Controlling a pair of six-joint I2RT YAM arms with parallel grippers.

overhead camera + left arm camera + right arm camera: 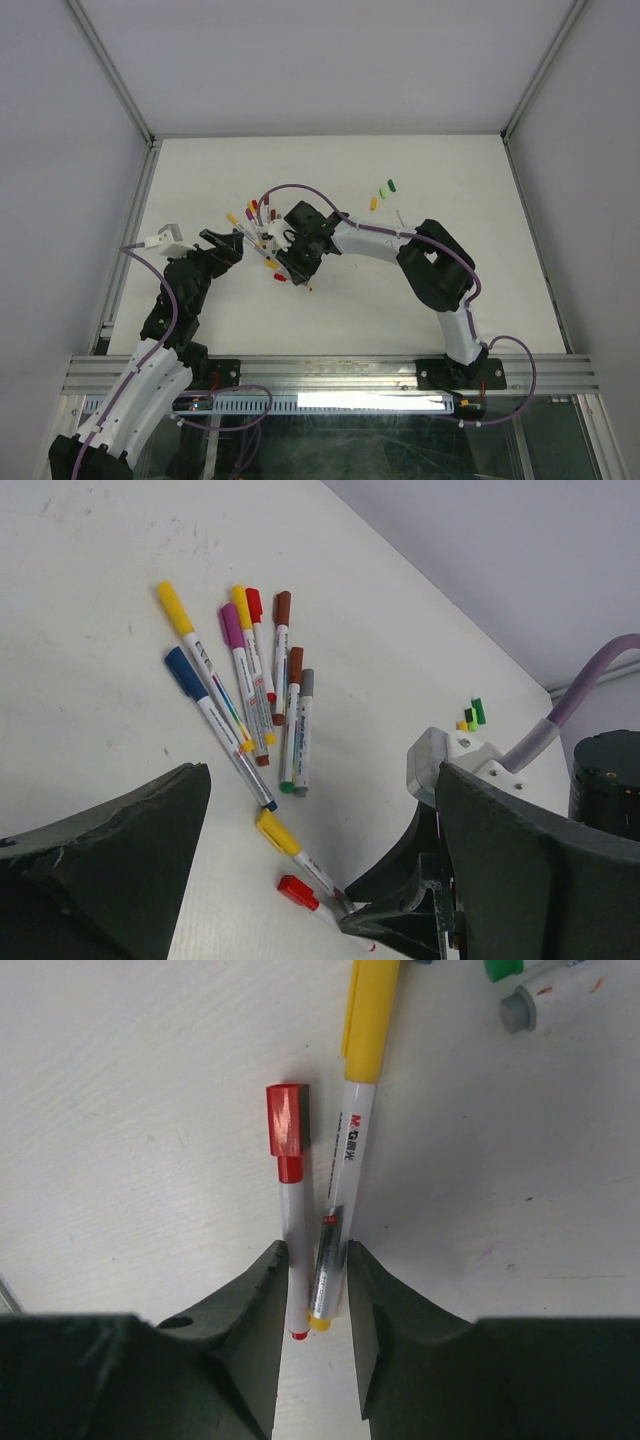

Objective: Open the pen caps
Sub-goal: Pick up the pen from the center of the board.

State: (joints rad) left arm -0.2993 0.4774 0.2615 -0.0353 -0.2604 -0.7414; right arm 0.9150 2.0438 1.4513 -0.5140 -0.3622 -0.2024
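Two capped pens lie side by side on the white table. One has a red pen cap (285, 1120), the other a yellow pen cap (368, 1010). My right gripper (315, 1250) is down over their tail ends, its fingers (262, 1290) touching the outer sides of both barrels. From the left wrist view the same red cap (297, 891) and yellow cap (277, 832) point away from the right gripper (380, 910). My left gripper (320, 880) hovers wide open just left of them, holding nothing. In the top view the two grippers (225, 248) (290, 268) face each other.
A fan of several capped pens (250, 680) lies just beyond the gripped pair, with blue, yellow, magenta, red, brown and grey caps. A few loose green and yellow caps (383, 193) sit at the back right. Grey walls (120, 100) enclose the table.
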